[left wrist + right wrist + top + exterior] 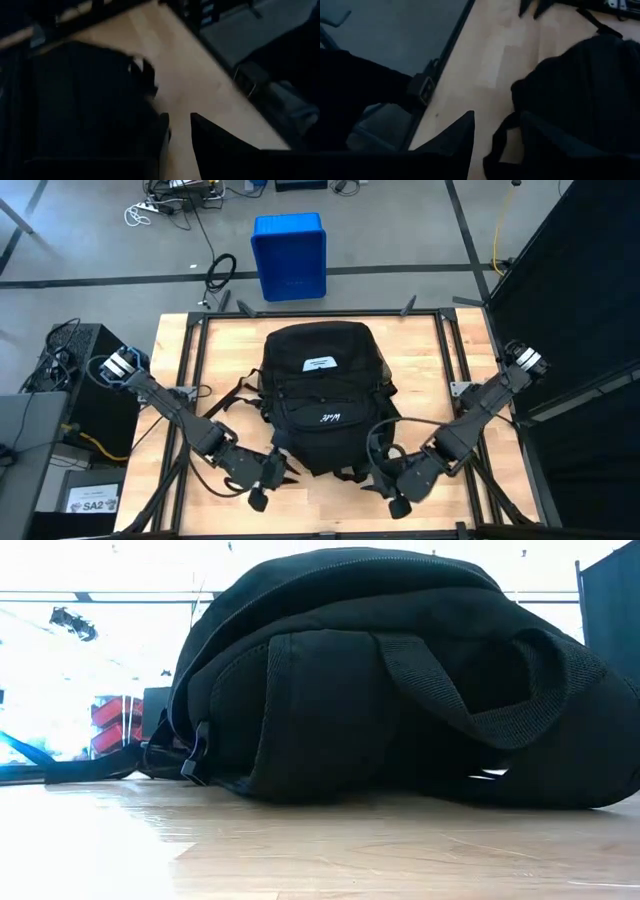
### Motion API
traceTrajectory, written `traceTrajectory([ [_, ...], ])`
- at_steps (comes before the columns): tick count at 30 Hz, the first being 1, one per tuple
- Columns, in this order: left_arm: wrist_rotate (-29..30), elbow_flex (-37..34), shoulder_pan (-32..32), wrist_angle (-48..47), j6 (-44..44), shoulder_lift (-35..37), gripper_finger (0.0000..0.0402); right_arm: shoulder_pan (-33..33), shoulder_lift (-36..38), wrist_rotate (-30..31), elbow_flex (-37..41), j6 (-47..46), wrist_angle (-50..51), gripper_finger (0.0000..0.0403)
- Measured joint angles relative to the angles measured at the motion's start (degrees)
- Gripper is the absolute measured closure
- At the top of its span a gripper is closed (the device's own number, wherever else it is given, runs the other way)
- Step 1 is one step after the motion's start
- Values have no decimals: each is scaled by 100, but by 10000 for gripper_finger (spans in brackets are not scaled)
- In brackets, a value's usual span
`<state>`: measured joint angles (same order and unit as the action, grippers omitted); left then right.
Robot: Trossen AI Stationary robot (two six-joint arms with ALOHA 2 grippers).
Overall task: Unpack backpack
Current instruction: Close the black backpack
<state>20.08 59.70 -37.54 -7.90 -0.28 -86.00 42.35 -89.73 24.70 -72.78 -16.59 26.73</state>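
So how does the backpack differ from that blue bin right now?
The backpack is black soft fabric; the bin is blue hard plastic. The backpack lies flat on the table, between the left gripper and right gripper; the bin stands on the floor beyond the table's far edge. The backpack looks larger. Neither is held.

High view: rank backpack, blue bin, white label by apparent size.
1. backpack, largest by far
2. blue bin, clearly smaller; it sits on the floor beyond the table, farther from the camera, so its true size is unsure
3. white label, smallest, on the backpack
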Motion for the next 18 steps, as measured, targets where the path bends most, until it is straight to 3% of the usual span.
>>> traceTrajectory([
  [4, -246, -1, 71, 145, 16, -380, 343, 229, -9, 558, 374, -307, -264, 272],
  [10, -473, -4, 350, 226, -176, -789, 343, 233, -11, 573, 1313, -623, -1509, 273],
  [14, -472, -4, 557, 177, -152, -837, 343, 90, -11, 580, 1757, -1021, -1638, 273],
  [18, -61, -4, 787, 35, 120, -837, 343, -80, -11, 597, 2008, -1278, -1691, 273],
])
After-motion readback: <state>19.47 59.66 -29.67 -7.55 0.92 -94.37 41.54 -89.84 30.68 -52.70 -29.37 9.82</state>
